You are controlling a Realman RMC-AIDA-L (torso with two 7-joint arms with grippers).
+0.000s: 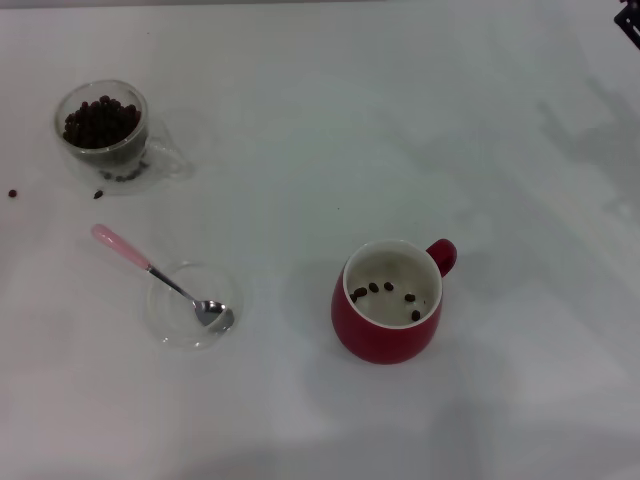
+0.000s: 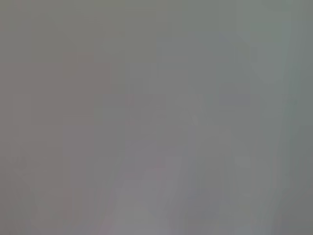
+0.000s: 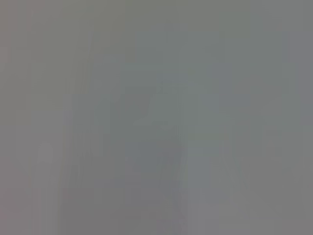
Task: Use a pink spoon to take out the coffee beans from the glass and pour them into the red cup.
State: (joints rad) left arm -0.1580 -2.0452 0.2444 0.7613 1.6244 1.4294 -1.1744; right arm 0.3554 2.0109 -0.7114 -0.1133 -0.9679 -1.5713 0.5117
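Observation:
The glass [image 1: 104, 132] stands at the far left of the white table, filled with dark coffee beans [image 1: 100, 120]. The pink spoon [image 1: 150, 268] lies with its metal bowl in a shallow clear glass dish [image 1: 190, 305] and its pink handle pointing up and left over the rim. The red cup [image 1: 392, 300] stands right of centre, handle to the upper right, with several beans [image 1: 385, 291] on its cream inside. A dark piece of the right arm [image 1: 630, 22] shows at the top right corner. Neither gripper shows in any view. Both wrist views show only plain grey.
Two loose beans lie on the table left of the glass, one [image 1: 12, 193] near the left edge and one [image 1: 98, 194] by the glass base. The white table [image 1: 330, 130] fills the head view.

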